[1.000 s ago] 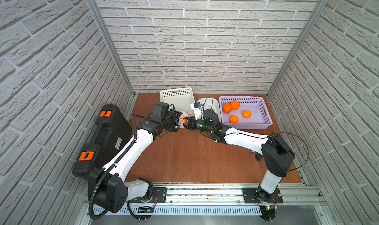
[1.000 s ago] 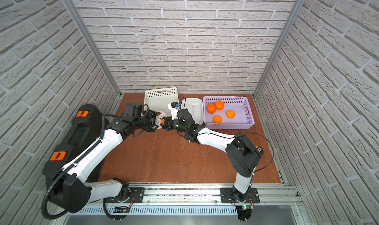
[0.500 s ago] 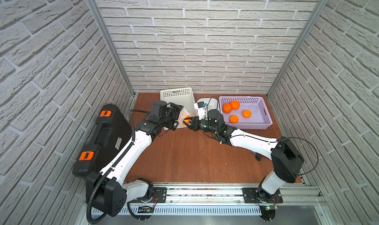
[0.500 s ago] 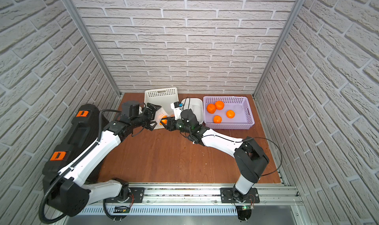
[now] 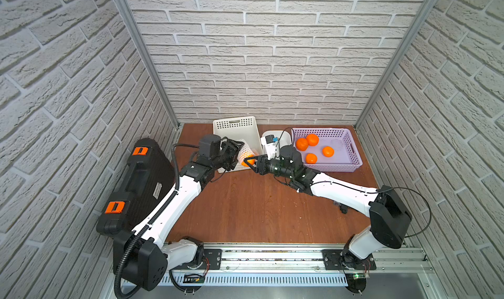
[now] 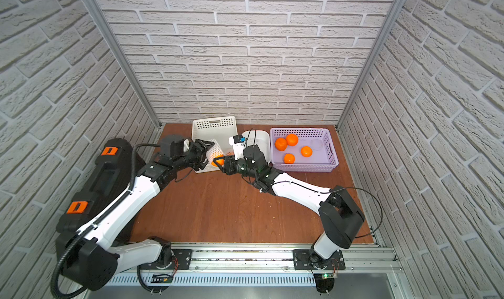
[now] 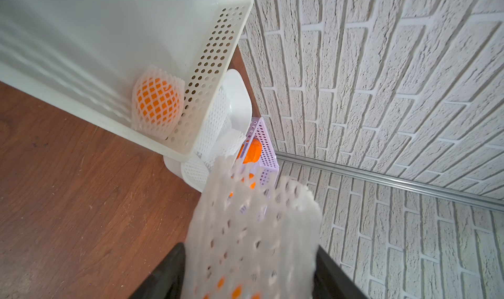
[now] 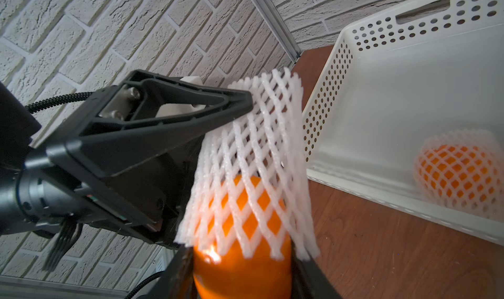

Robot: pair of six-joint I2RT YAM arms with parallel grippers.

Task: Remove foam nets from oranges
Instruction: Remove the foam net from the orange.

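Note:
My right gripper [image 8: 241,260] is shut on an orange [image 8: 240,270] held above the table just in front of the white basket [image 5: 234,123]. A white foam net [image 8: 256,161] covers only the orange's far half and sticks out past it as a loose tube. My left gripper [image 7: 249,259] faces it with the net's free end [image 7: 253,229] filling the gap between its fingers. In both top views the two grippers meet tip to tip, with the orange [image 5: 248,162] [image 6: 219,162] and net [image 5: 246,147] [image 6: 214,147] between them. Another netted orange [image 7: 156,101] [image 8: 461,175] lies in the basket's corner.
A purple basket [image 5: 354,150] at the back right holds several bare oranges [image 5: 306,142]. A small white tub [image 5: 283,136] between the baskets holds loose foam nets [image 7: 215,126]. A black case [image 5: 141,180] with orange latches lies along the left wall.
The left gripper rose a little and stayed open, with the net's free end between its fingers. The right gripper kept its hold on the orange and shifted slightly right.

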